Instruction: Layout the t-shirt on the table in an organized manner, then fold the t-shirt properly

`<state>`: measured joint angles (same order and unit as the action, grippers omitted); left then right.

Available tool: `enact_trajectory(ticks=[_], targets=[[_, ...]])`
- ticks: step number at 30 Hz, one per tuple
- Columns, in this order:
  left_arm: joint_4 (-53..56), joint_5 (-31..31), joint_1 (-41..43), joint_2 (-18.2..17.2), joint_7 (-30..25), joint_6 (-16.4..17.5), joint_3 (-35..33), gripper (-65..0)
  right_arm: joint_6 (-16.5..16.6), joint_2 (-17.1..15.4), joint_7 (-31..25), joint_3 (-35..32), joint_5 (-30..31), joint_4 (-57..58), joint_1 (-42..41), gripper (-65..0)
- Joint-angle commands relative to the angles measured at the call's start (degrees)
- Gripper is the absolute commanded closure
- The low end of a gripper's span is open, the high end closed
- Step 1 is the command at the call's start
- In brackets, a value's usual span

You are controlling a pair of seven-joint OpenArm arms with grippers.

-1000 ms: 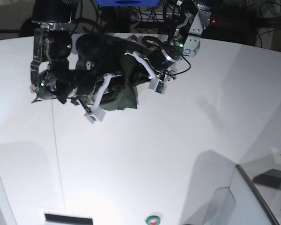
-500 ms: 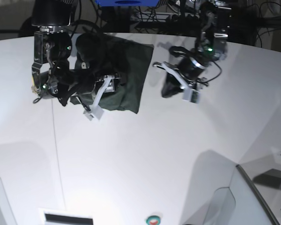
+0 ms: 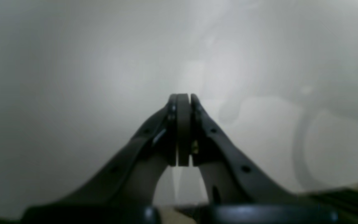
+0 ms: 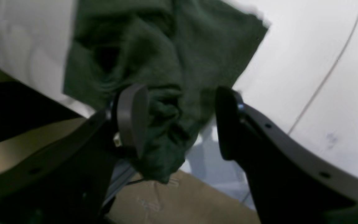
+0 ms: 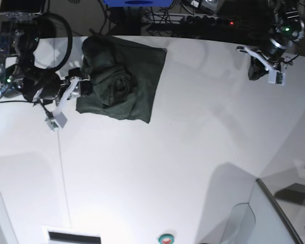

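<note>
The dark green t-shirt (image 5: pixel 123 81) lies in a folded rectangle on the white table (image 5: pixel 168 152) near the far edge, with a bunched lump on its left half. My right gripper (image 5: pixel 80 85) hovers at the shirt's left edge. In the right wrist view its fingers (image 4: pixel 132 115) stand wide apart; the right gripper (image 4: pixel 179 121) is open over the crumpled t-shirt (image 4: pixel 166 56), with no fabric pinched. My left gripper (image 5: pixel 254 71) is far off at the table's right side. The left wrist view shows the left gripper (image 3: pixel 183 99) shut on nothing above bare table (image 3: pixel 73 77).
A thin seam line (image 5: pixel 61 162) runs down the table's left part. Cables and dark gear (image 5: pixel 193 15) sit behind the curved far edge. A white panel (image 5: pixel 73 236), a green button (image 5: pixel 166 237) and a grey frame (image 5: pixel 274 213) are at the near edge.
My right gripper opened, let go of the t-shirt and drew back left. The left arm swung away to the far right. The shirt now lies uncovered.
</note>
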<state>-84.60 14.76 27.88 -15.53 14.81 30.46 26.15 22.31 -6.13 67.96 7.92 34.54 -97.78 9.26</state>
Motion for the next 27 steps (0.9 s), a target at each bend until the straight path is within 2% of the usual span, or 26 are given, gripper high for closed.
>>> enact_trajectory(ticks=[1,3,7,12,17,27], targets=[[-1.16,0.66,0.47,-0.34,-1.31,1.50,2.20,0.0,0.33,-0.59,-2.07,-0.06,1.37,-0.03,-0.77,-32.7],[-0.81,0.58,0.65,0.10,-1.23,2.64,4.66,0.0,0.33,-0.59,-2.69,-0.06,1.37,1.56,-1.12,-32.7],[-0.72,0.31,1.53,1.07,-1.23,2.82,7.39,0.0,0.33,-0.59,-3.22,-2.16,1.37,2.26,-1.48,-32.7],[-0.72,0.31,1.70,1.07,-1.23,2.90,7.47,0.0,0.33,-0.59,-3.48,-4.01,1.28,5.51,-2.00,-32.7],[-0.72,0.49,1.70,1.16,-1.23,2.90,7.39,0.0,0.33,-0.59,-6.73,-4.19,1.28,6.92,-2.09,-32.3],[-0.72,0.40,1.70,1.24,-1.23,2.90,7.47,0.0,0.33,-0.59,-6.56,-4.27,1.28,7.45,-5.17,-32.3]])
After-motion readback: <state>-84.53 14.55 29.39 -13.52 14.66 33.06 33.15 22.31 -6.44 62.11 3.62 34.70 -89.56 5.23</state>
